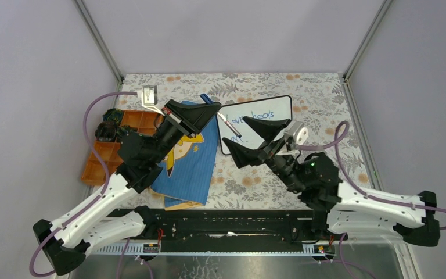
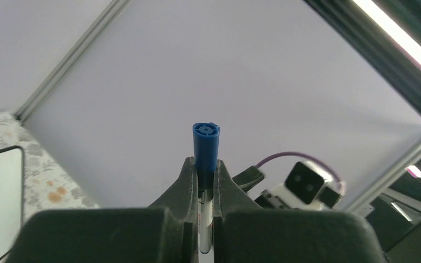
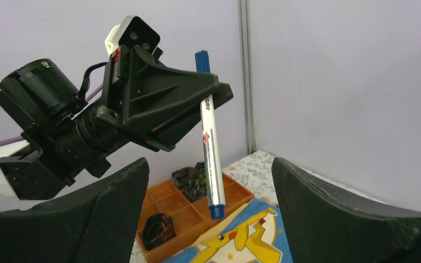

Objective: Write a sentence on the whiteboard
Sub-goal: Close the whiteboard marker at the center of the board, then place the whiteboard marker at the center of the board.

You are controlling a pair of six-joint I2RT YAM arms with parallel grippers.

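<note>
The sentence [image 1: 254,118] looks complete on the whiteboard [image 1: 283,106] at upper centre of the top view, so only stowing the capped pen [image 3: 211,142] seems left: the left jaws pinch it tight, the right jaws gape empty just beside it

A robot lab test cell: plain grey panels [image 1: 226,35] in aluminium framing [image 1: 100,42] enclose a floral-covered table [image 1: 325,96].
</note>
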